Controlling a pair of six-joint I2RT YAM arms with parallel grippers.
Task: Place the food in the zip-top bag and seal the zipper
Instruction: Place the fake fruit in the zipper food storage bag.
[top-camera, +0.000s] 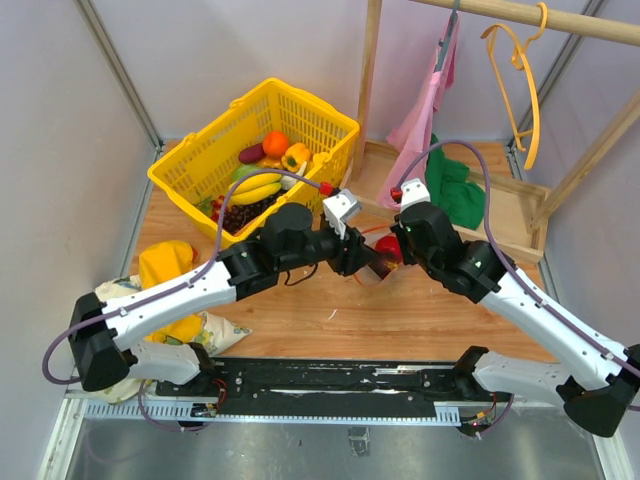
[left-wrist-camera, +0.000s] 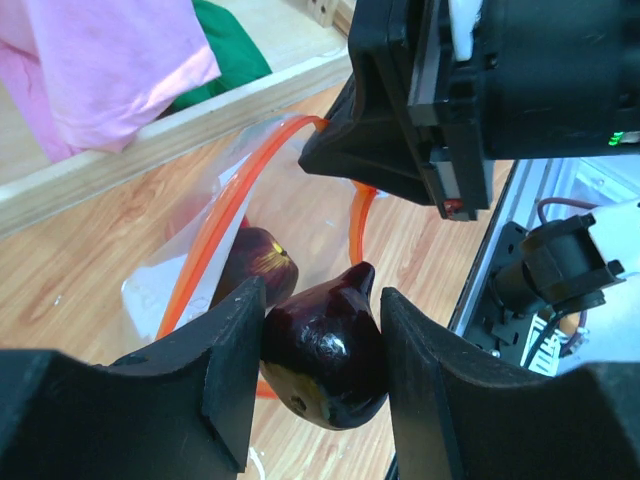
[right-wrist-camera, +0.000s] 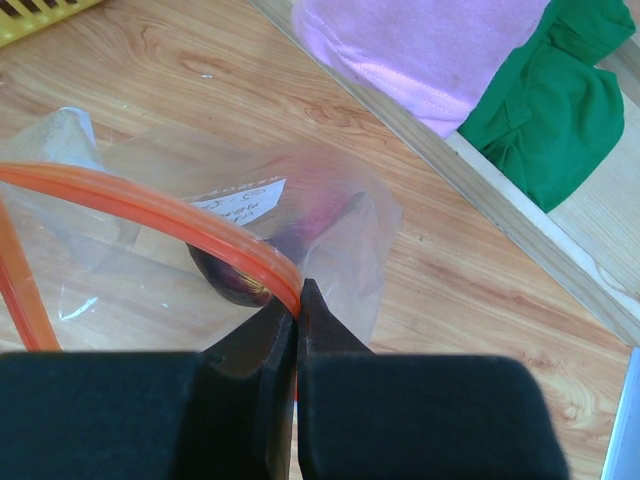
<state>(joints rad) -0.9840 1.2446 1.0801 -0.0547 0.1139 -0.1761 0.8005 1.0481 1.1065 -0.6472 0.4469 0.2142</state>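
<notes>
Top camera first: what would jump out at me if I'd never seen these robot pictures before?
In the middle of the table, the left gripper holds a shiny dark purple toy vegetable right at the open mouth of the clear zip-top bag. The right gripper pinches the bag's red zipper. Behind them, at the back left, a bright yellow basket is piled with more toy food.
</notes>
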